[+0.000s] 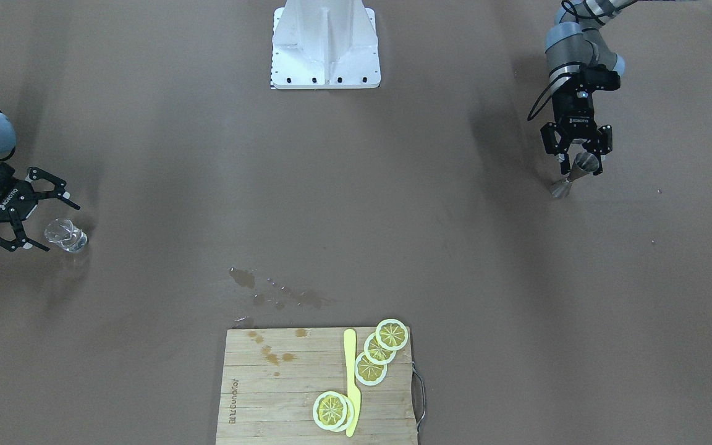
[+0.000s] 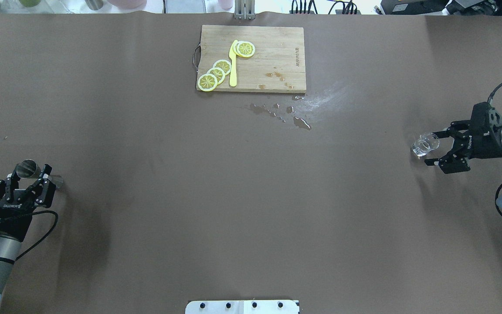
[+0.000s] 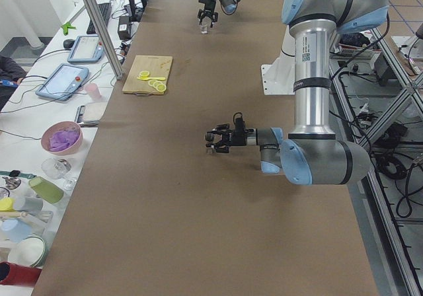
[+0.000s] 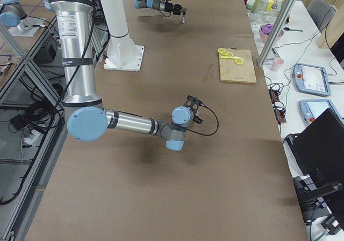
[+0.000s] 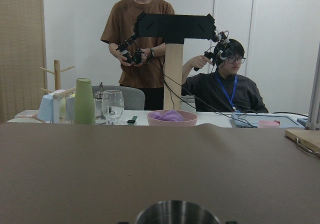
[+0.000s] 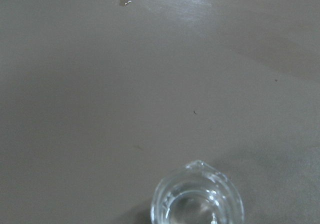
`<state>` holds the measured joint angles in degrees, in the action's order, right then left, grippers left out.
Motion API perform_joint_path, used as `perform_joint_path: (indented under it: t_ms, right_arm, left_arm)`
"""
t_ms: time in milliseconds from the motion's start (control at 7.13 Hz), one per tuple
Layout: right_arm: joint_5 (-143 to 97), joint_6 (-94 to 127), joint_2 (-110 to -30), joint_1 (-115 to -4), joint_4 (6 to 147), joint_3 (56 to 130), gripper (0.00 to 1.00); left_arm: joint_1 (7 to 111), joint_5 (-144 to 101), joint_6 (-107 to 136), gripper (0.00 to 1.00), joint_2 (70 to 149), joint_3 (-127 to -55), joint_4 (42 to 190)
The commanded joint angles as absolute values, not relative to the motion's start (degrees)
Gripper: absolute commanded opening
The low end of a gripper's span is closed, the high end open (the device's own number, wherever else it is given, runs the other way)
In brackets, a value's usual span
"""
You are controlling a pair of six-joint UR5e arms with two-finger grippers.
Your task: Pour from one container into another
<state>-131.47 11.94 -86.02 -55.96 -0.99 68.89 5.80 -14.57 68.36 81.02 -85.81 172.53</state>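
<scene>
A small steel jigger [image 2: 28, 167] stands at the table's left end, between the fingers of my left gripper [image 2: 31, 171]. That gripper is level and open, and its fingers do not press the jigger. The front view shows the same jigger [image 1: 583, 163] inside the left gripper [image 1: 581, 164]. Only the jigger's rim [image 5: 175, 213] shows in the left wrist view. At the right end stands a small clear glass [image 2: 425, 144] with a spout. My right gripper [image 2: 432, 148] is open, with its fingertips on either side of the glass. The glass [image 6: 197, 201] looks empty from the right wrist.
A wooden cutting board [image 2: 286, 39] at the far middle edge holds lemon slices [image 2: 216, 72] and a yellow knife [image 2: 233, 65]. Brown spill drops [image 2: 301, 123] lie just in front of it. The robot base [image 1: 325, 43] is on the near side. Two people [image 5: 145, 39] and tableware are beyond the far edge.
</scene>
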Motion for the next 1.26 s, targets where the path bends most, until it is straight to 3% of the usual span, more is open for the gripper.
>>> perform_joint_path:
  t_ms: [0,982,1122]
  right_arm:
    - [-135.2,12.1,-88.7,-59.6,-1.1,70.6,1.00]
    - [-144.9,14.1,-102.0,-76.7,6.9,70.3,1.00]
    - [-144.6,14.0,-102.4,-78.6,10.5,70.4,1.00]
  left_arm:
    - [5.6,-14.5,68.2,0.97,80.9,-86.5,172.4]
    - [3.6,-11.3,67.7,0.97,76.6,-89.7,172.2]
    - [3.4,-11.4,67.4,0.97,75.7,-92.7,172.2]
